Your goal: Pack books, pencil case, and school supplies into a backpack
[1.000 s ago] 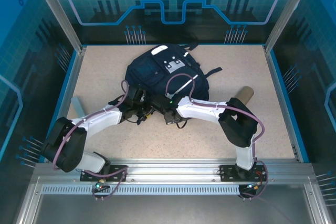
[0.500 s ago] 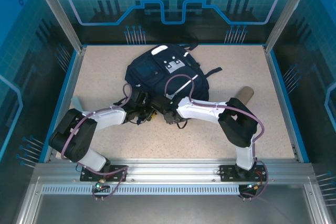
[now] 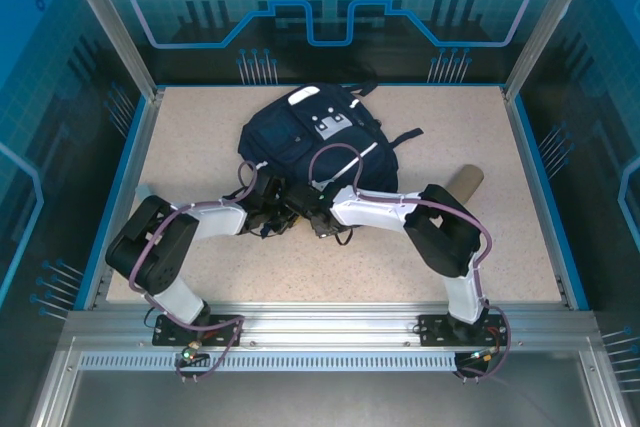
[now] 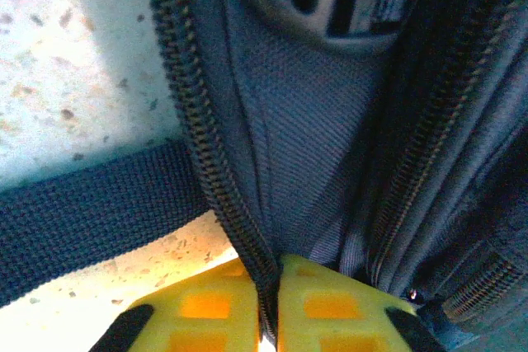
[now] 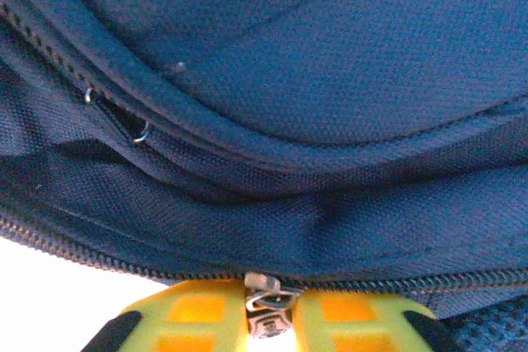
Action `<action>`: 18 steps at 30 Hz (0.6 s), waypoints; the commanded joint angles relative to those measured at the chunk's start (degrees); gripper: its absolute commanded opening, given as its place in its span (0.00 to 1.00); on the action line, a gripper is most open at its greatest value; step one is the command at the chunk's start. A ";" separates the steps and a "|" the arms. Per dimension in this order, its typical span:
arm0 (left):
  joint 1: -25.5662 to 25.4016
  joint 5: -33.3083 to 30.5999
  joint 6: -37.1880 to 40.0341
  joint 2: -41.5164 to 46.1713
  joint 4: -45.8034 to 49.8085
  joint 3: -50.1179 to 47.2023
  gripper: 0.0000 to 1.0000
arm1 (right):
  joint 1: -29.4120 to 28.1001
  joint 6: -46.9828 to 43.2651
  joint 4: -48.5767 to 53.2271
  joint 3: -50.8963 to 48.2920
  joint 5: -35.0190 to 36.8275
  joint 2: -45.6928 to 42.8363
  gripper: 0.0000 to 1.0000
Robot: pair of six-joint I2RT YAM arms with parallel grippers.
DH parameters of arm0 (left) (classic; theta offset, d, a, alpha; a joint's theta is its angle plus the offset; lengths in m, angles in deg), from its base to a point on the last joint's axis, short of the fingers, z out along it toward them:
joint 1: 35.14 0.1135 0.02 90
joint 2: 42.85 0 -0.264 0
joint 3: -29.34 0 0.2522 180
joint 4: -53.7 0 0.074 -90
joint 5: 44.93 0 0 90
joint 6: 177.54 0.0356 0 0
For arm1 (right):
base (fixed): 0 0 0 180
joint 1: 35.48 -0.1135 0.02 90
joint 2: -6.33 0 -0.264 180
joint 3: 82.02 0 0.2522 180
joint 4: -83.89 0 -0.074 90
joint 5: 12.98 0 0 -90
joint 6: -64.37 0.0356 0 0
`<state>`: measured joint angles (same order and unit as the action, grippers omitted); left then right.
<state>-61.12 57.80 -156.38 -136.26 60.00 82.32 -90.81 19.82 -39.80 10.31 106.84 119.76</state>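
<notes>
Seeing the backpack [image 3: 305,132] lying flat on the speckled table [image 3: 200,267] in the upper middle of the overhead frame, grey patches facing up, black straps trailing off toward the right. Reaching in from the lower left and lower right with both arms, meeting at the bag's near edge just below the centre of that frame, the two wrists almost touching.

Pinching with the left gripper [image 4: 266,319] at the bottom centre of the left wrist frame: yellow fingers [image 4: 206,307] pressed together, clamping a zipper track [image 4: 206,146] and the navy fabric edge of the backpack between them. Running up from that pinch toward the top left, the row of zipper teeth. Crossing the lower left of the frame, a black webbing strap [image 4: 82,220] lying on the table. Showing at the top of the frame, a grey plastic piece, too close to identify.

Clamping with the right gripper [image 5: 271,327] at the bottom centre of the right wrist frame on a metal zipper pull [image 5: 266,296], yellow pads sitting tight on either side, only the pull's width between them. Running left and right from the pull, a line of zipper teeth across the lower frame, with folds of navy fabric above it.

Sitting apart on the table in the overhead frame: a brown tube-like object [image 3: 465,182] to the right of the arms, and a small grey object [image 3: 147,194] near the left edge.
</notes>
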 commanded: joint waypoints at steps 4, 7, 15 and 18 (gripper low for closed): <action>0.47 -2.81 3.15 0.87 4.54 0.82 0.00 | 0.14 3.23 5.27 1.09 5.45 -2.72 0.11; 0.75 -4.48 4.56 1.88 7.02 1.14 0.00 | 0.44 5.43 9.47 -0.62 7.95 -6.21 0.10; 2.84 -5.96 7.15 4.59 10.40 0.55 0.00 | 7.71 5.24 10.73 -10.35 8.67 -15.12 0.11; 3.65 -5.98 8.42 6.06 11.64 0.50 0.00 | 11.88 -0.79 5.47 -12.80 3.62 -17.27 0.11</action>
<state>-59.74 56.65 -151.01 -132.10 65.99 83.04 -82.70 22.68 -34.84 -0.14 110.67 105.11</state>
